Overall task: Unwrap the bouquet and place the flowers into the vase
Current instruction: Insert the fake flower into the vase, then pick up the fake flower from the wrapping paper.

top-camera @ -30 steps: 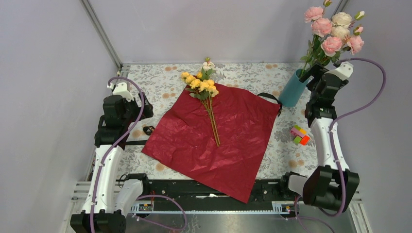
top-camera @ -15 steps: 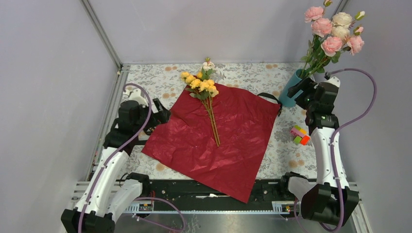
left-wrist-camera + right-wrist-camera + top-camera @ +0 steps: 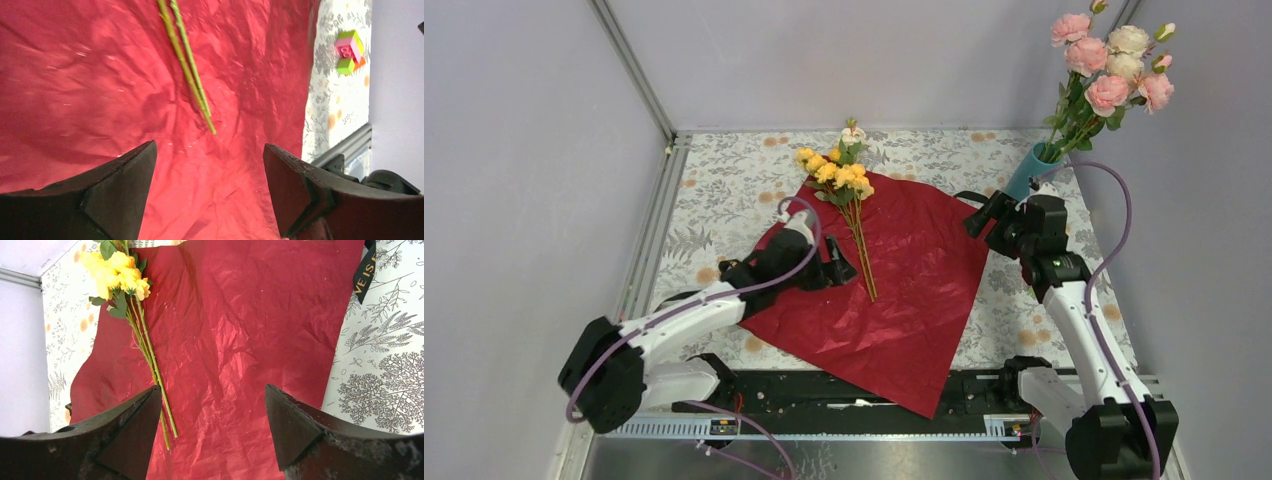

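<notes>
Both arms have swung inward since a second ago: the left tool [image 3: 842, 270] has come from the counter's left edge to hang over the red paper [image 3: 904, 290], and the right tool [image 3: 982, 215] has left the vase [image 3: 1027, 168] and now sits over the paper's far right corner.

From above, the vase stands at the far right of the counter [image 3: 724, 180] with the pink and cream flowers [image 3: 1114, 65] already in it. The yellow flowers [image 3: 836, 172] lie on the opened paper, blooms off its far edge and stems [image 3: 862, 250] running toward the near side. The left tool is just left of those stems.

The left wrist view gives what the overhead cannot: the left tool [image 3: 209, 147] stands wide open with nothing between its fingers, the stem ends [image 3: 190, 70] just ahead of it, and the block toy [image 3: 350, 50] on the cloth beyond the paper, which the right arm hides from above. The fingers do not touch the paper.

The right wrist view shows the right tool [image 3: 214, 389] also open and empty above the paper, the yellow blooms [image 3: 117, 270] at upper left, and the black ribbon [image 3: 366, 270] lying off the paper's corner.
</notes>
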You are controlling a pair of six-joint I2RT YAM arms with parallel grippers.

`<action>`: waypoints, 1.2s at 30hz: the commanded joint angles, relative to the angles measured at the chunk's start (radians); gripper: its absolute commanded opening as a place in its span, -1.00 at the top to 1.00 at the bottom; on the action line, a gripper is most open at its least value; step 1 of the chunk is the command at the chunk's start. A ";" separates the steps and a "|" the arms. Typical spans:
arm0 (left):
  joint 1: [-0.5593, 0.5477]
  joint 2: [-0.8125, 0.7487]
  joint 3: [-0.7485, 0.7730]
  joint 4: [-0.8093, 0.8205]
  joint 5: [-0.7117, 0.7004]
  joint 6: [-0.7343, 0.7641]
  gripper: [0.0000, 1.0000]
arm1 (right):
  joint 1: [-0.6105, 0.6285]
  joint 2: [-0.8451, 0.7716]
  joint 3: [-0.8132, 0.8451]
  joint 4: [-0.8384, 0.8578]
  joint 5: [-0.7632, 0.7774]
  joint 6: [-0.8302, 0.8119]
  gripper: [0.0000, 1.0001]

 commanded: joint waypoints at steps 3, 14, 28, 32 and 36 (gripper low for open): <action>-0.134 0.150 -0.003 0.268 -0.089 -0.143 -0.51 | 0.010 -0.090 -0.026 -0.033 0.009 0.000 -0.62; -0.187 0.354 -0.002 0.411 -0.153 -0.233 -0.11 | 0.010 -0.095 -0.017 -0.046 -0.009 -0.004 -0.61; -0.199 0.459 0.033 0.440 -0.146 -0.240 0.13 | 0.011 -0.066 -0.010 -0.040 -0.013 -0.009 -0.60; -0.202 0.490 0.045 0.456 -0.136 -0.245 0.18 | 0.012 -0.067 -0.009 -0.040 -0.013 -0.010 -0.60; -0.202 0.512 0.059 0.468 -0.122 -0.258 0.23 | 0.010 -0.067 -0.006 -0.040 -0.012 -0.011 -0.60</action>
